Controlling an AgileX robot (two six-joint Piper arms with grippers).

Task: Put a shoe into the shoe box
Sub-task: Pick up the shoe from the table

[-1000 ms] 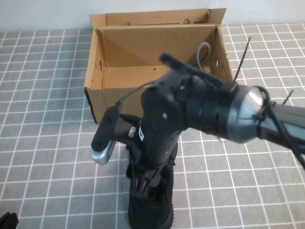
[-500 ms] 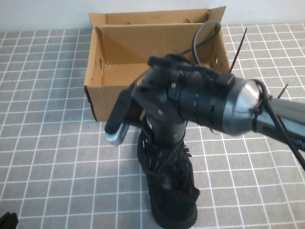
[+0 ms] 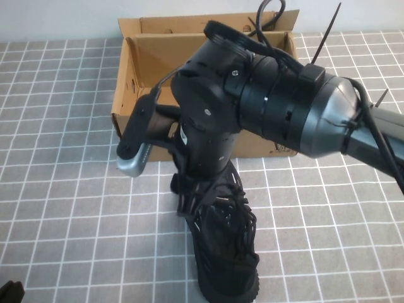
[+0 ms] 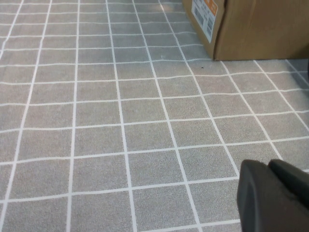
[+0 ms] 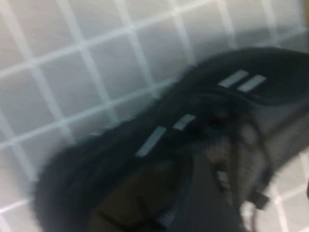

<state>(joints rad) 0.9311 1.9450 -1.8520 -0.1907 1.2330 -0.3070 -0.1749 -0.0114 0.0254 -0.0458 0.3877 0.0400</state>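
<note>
The shoe (image 3: 224, 243), black knit with black laces, lies below my right gripper (image 3: 192, 196), which is part open above its upper end in front of the shoe box. Its lower end points toward the table's near edge. In the right wrist view the shoe (image 5: 159, 159) fills the frame, blurred, with white dashes on its side. The shoe box (image 3: 148, 66) is brown cardboard, open, flap lid raised at the back, and my right arm covers its right half. My left gripper (image 4: 273, 195) is shut and empty, low over the tiles left of the box corner (image 4: 251, 29).
Grey tiled tabletop (image 3: 57, 189) with white grid lines runs all around the box. Black cables (image 3: 325, 38) loop up from the right arm over the box's back right corner. A white label (image 4: 205, 17) is on the box's side.
My right arm has risen and swung toward the box. The shoe has stayed down on the table and turned, its lower end now further right. The left gripper has not moved.
</note>
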